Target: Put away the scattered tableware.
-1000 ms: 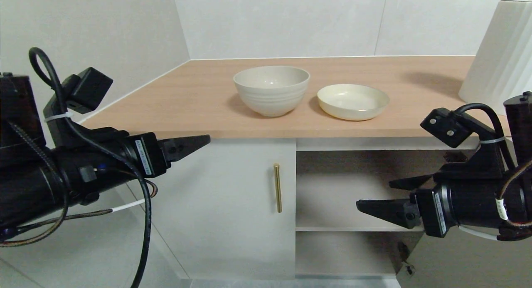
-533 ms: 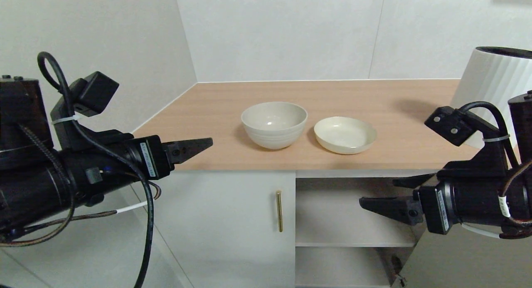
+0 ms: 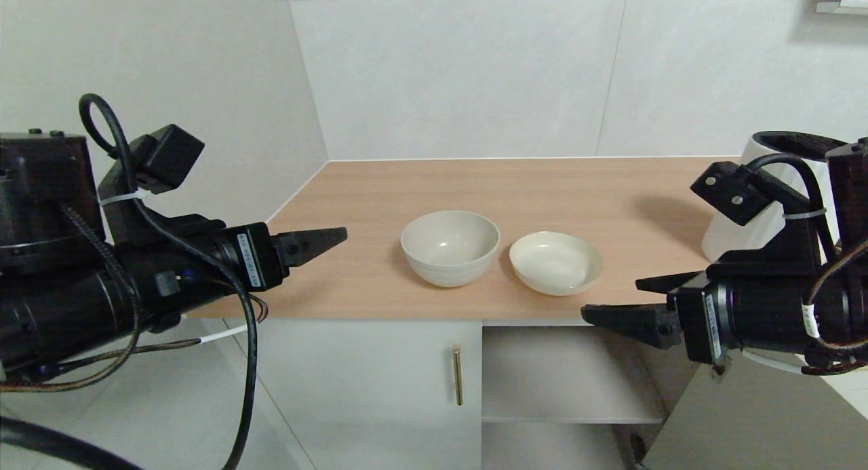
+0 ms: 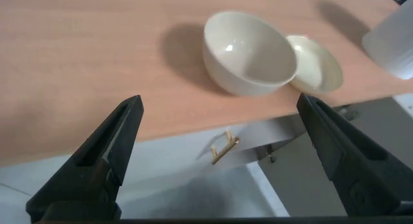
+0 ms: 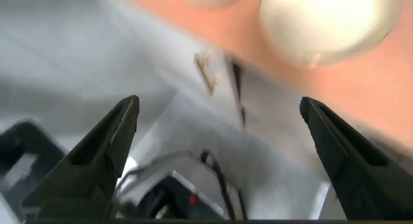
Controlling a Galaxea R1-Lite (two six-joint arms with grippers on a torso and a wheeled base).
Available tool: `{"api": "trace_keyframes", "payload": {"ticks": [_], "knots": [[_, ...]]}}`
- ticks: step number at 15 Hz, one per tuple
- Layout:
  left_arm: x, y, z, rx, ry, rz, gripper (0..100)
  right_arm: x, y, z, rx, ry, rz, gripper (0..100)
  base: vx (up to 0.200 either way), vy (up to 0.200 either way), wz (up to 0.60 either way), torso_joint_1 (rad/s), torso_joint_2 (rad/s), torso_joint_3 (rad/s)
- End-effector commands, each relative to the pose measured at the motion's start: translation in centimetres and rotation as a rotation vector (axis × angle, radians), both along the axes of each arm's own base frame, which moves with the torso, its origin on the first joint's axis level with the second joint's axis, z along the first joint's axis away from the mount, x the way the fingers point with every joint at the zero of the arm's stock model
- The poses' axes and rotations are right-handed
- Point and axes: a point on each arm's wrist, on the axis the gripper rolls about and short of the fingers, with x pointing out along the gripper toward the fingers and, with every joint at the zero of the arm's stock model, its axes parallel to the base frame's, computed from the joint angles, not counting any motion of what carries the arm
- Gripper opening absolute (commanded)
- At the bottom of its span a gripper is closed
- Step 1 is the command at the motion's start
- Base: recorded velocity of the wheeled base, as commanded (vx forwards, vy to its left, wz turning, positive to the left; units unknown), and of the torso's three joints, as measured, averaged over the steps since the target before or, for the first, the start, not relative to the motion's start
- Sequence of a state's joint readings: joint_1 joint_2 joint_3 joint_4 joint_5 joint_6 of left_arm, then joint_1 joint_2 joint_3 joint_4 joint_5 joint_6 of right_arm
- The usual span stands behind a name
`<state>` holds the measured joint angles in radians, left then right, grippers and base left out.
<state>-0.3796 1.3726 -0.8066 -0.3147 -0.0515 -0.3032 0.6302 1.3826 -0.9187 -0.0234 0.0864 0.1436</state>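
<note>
Tableware sits untouched on the counter (image 3: 542, 185) and is now looked down on from higher up. The whole head view has shifted within the last second, so the camera has been raised and the dishes have not been moved. At nine o'clock of them the left gripper (image 3: 336, 238) is held in the air, its fingers spread wide and empty. The deep bowl (image 3: 449, 256) is set near the front edge, with the shallow dish (image 3: 555, 262) just beside it at three o'clock. At four o'clock of the dish the right gripper (image 3: 610, 299) is held released above the open cabinet shelf (image 3: 563, 388). Both pieces are judged better placed for a first grasp.
</note>
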Motion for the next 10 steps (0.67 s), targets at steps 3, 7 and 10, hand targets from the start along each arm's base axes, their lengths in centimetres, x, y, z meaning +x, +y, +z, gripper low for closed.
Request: {"api": "trace_keyframes", "payload": {"ticks": [3, 7, 10], "knots": [[2.8, -0.9, 1.6, -0.009, -0.034, 0.016, 100, 3.4, -0.2, -0.3, -0.053, -0.039, -0.040, 100, 0.000, 0.000, 0.00, 0.160, -0.36, -0.202], [4.8, -0.8, 0.3, 0.037, 0.083, 0.043, 100, 5.6, -0.3, 0.4, -0.019, -0.007, -0.118, 100, 0.000, 0.000, 0.00, 0.022, -0.05, -0.024], [4.6, -0.8, 0.6, 0.059, 0.207, 0.045, 100, 7.4, 0.4, 0.5, 0.023, 0.112, -0.208, 100, 0.000, 0.000, 0.00, 0.000, 0.00, 0.000]]}}
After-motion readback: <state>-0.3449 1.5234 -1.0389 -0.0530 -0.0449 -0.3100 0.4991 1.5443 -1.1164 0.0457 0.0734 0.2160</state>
